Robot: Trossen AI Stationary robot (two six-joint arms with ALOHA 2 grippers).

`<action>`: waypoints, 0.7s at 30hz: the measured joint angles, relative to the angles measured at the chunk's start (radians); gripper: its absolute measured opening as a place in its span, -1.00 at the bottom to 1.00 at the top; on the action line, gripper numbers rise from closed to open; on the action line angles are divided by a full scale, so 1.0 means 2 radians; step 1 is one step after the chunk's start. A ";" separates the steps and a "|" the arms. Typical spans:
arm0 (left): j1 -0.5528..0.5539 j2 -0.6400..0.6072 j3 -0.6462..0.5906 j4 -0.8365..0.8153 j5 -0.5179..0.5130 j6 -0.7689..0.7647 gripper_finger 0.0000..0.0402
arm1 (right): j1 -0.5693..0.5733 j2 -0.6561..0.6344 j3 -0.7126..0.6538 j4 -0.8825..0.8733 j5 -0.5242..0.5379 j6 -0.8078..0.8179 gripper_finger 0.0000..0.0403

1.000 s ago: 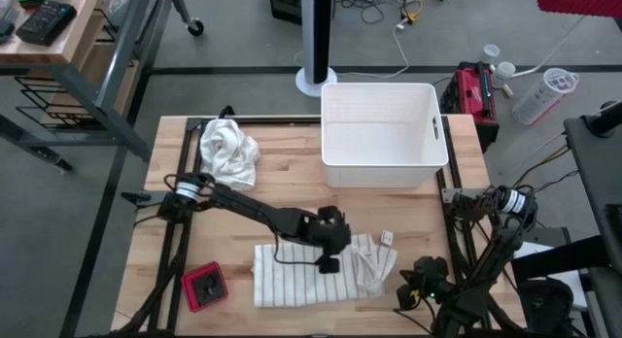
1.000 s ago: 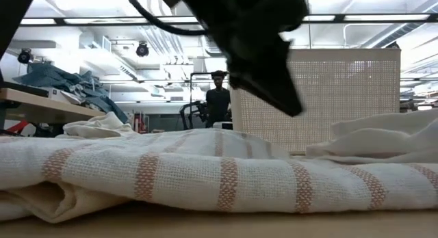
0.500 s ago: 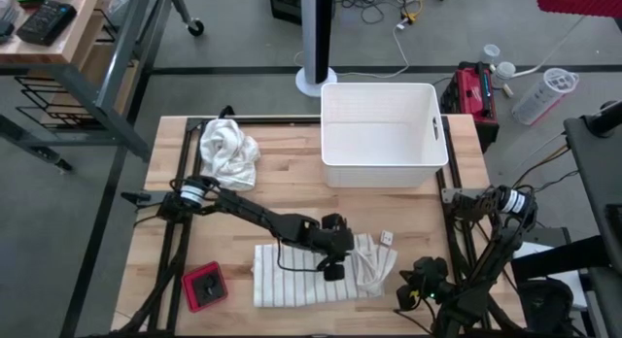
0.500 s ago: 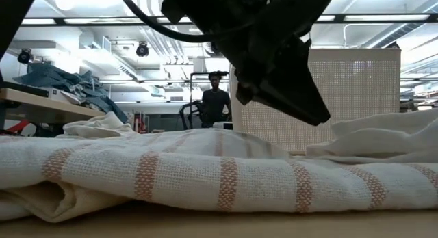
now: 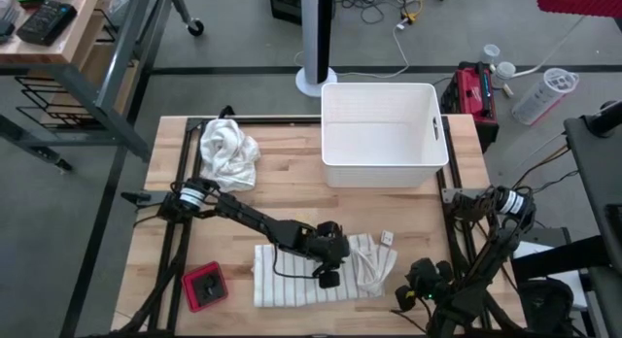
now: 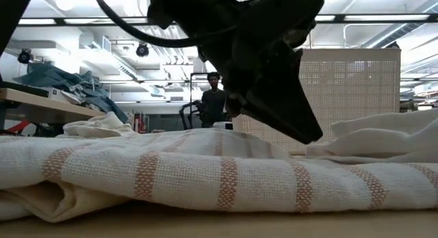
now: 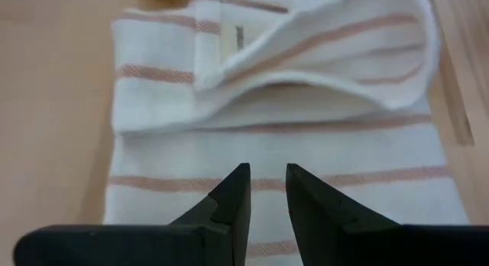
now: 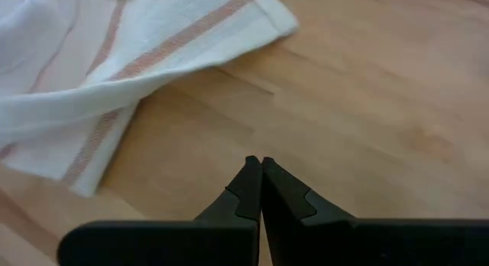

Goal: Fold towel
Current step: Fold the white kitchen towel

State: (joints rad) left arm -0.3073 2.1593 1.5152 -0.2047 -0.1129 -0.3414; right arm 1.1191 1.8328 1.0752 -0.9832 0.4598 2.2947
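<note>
While towel (image 5: 311,277) lies flat, bin (image 5: 382,171) well apart.

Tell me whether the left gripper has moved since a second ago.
Yes. In the high view the left gripper has shifted toward the table's near edge, away from the white bin, and now sits over the striped towel.

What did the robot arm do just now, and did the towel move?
The left gripper slid across the striped towel toward the table's front edge and dipped lower over it. Its fingers stayed slightly apart, holding nothing. The towel, the crumpled white cloth, the white bin and the red block stayed put. The right gripper waited shut at the table's front right.
</note>
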 joint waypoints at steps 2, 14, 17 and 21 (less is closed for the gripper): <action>0.000 0.000 -0.001 0.002 0.000 0.003 -0.62 | 0.000 0.000 0.000 0.005 0.005 0.000 -1.00; -0.003 0.000 0.000 0.044 0.000 0.004 -0.62 | -0.009 0.018 -0.005 0.026 0.005 -0.003 -1.00; -0.010 0.000 -0.008 0.050 -0.006 -0.003 -0.62 | -0.009 0.018 -0.004 0.025 0.006 -0.005 -1.00; -0.011 0.000 -0.024 0.057 -0.012 -0.020 -0.62 | -0.009 0.017 -0.002 0.025 0.006 -0.009 -1.00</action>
State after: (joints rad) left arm -0.3291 2.1593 1.4675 -0.0910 -0.1376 -0.3812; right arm 1.1011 1.8675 1.0706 -0.9330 0.4717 2.2764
